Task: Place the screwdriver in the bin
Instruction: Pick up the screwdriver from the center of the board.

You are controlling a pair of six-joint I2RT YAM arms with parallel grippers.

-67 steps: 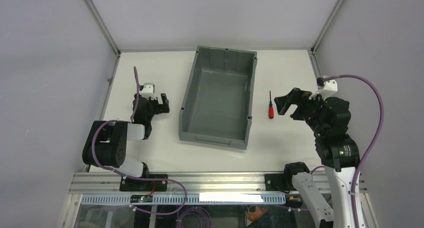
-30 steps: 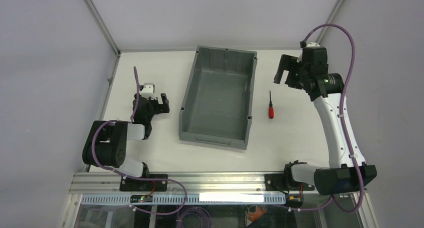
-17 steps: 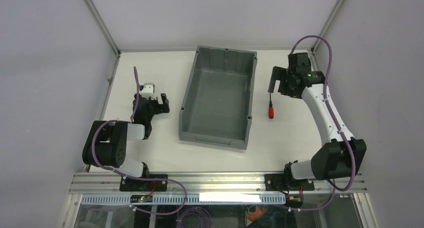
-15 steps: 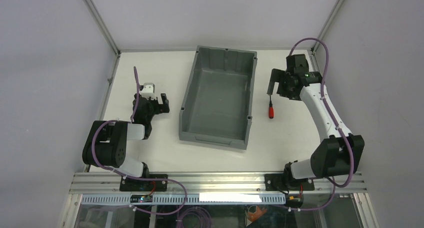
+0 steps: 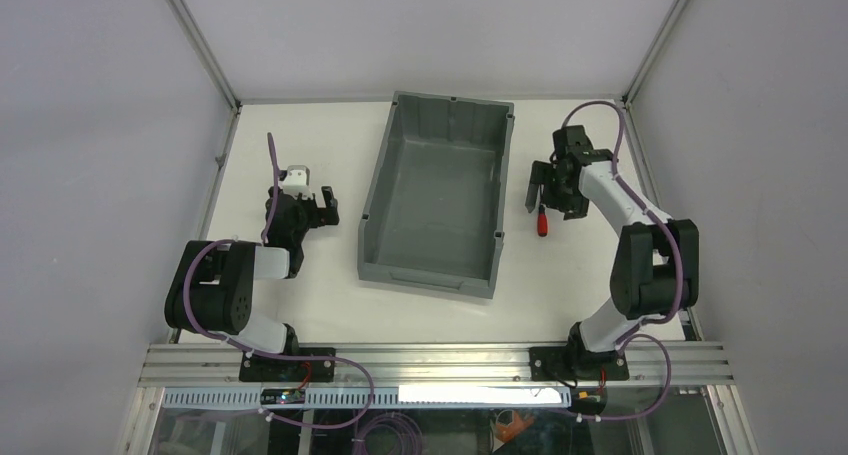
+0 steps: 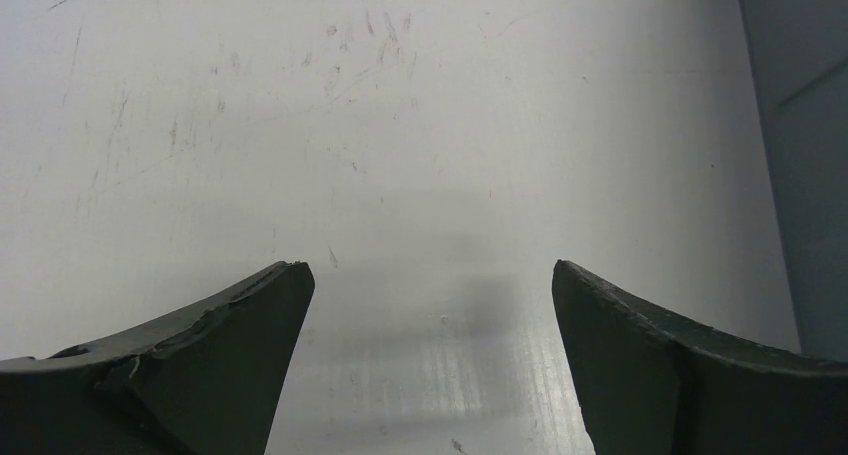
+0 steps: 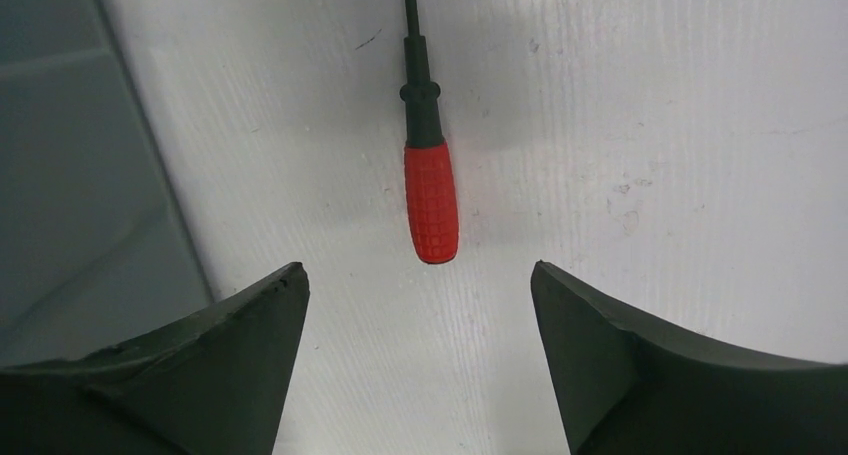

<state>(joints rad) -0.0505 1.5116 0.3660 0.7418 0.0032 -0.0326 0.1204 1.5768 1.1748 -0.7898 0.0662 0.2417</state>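
Your right fingers (image 7: 240,335) gape open above the screwdriver (image 7: 430,200), on the tabletop (image 7: 650,125) beside the bin (image 5: 435,200); left fingers (image 6: 230,325) open too.

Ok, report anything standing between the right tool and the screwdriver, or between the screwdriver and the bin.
Nothing visible separates the right tool from the screwdriver: the open jaws face its red handle, with only table between. Toward the bin, only its own right wall must be cleared.

One screwdriver (image 7: 431,200), one bin (image 5: 378,190), two arms (image 5: 215,295) (image 5: 645,250).
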